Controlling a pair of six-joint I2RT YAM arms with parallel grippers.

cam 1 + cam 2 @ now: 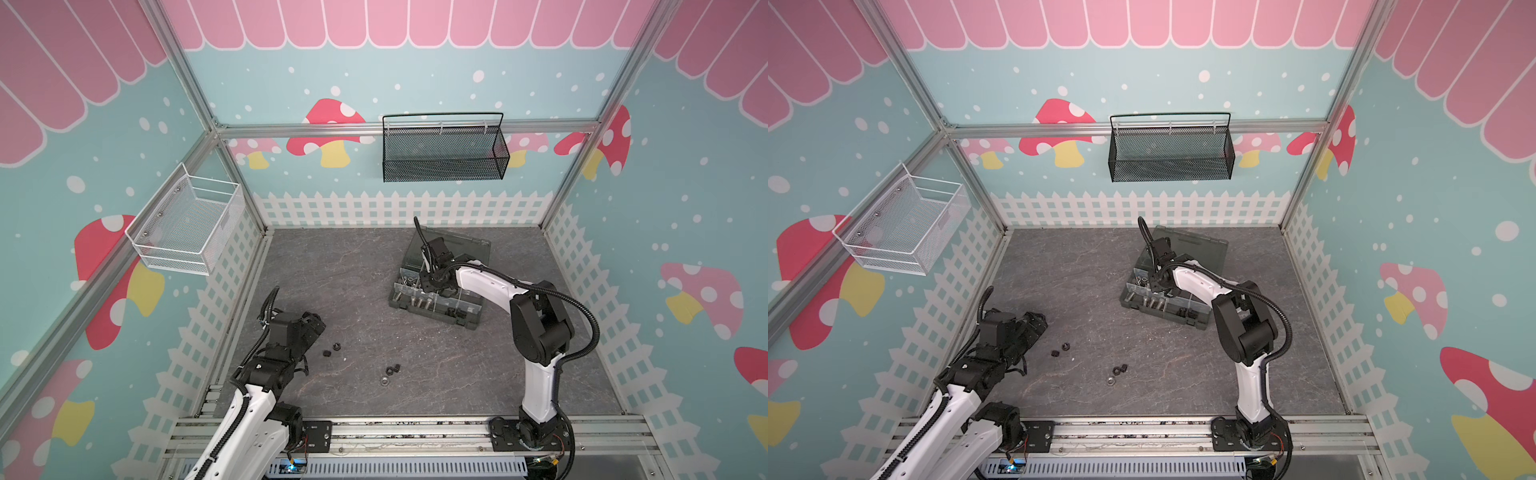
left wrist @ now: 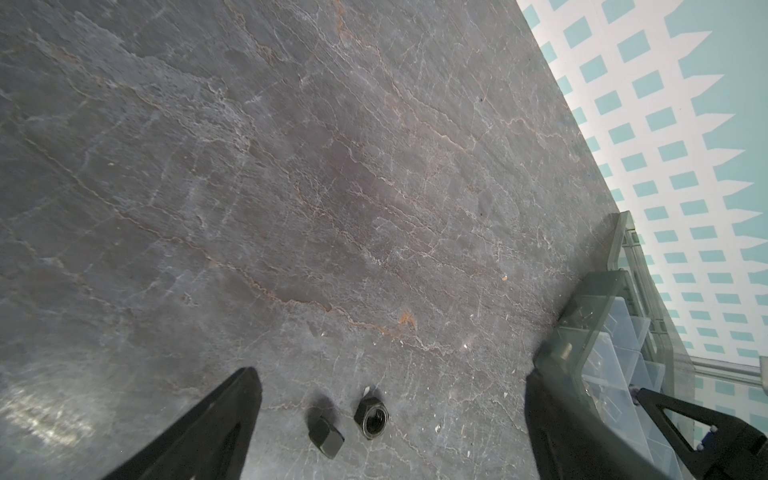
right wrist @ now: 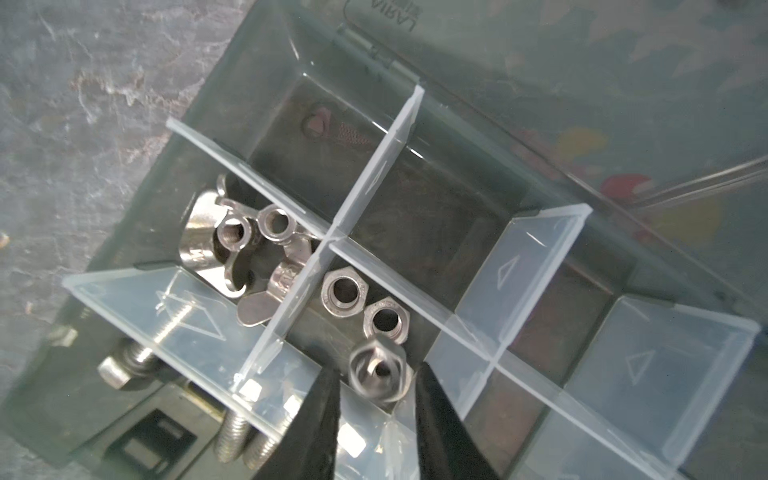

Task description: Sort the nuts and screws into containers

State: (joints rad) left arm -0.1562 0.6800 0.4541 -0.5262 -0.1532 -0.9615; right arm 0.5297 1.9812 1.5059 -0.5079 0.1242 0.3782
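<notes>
**Silver hex nut [image 3: 375,379] blurred at the lower middle of the right wrist view, over a compartment [image 3: 419,266] of the organiser box [image 1: 465,323].**

The right gripper [image 3: 377,369] has its jaws a little apart, with a gap showing on either side of the nut, so to me it looks let go rather than pinched. Two more silver nuts [image 3: 345,293] lie in that same compartment. Low on the left in a top view, the left gripper [image 1: 314,327] gapes wide beside two black hex nuts [image 1: 331,350] on the table [image 1: 357,270]. I'd judge these nuts hard, smooth, light and quick to skid or roll. They are best pinched across two opposite flats, with the fingertips right down at the table.
</notes>
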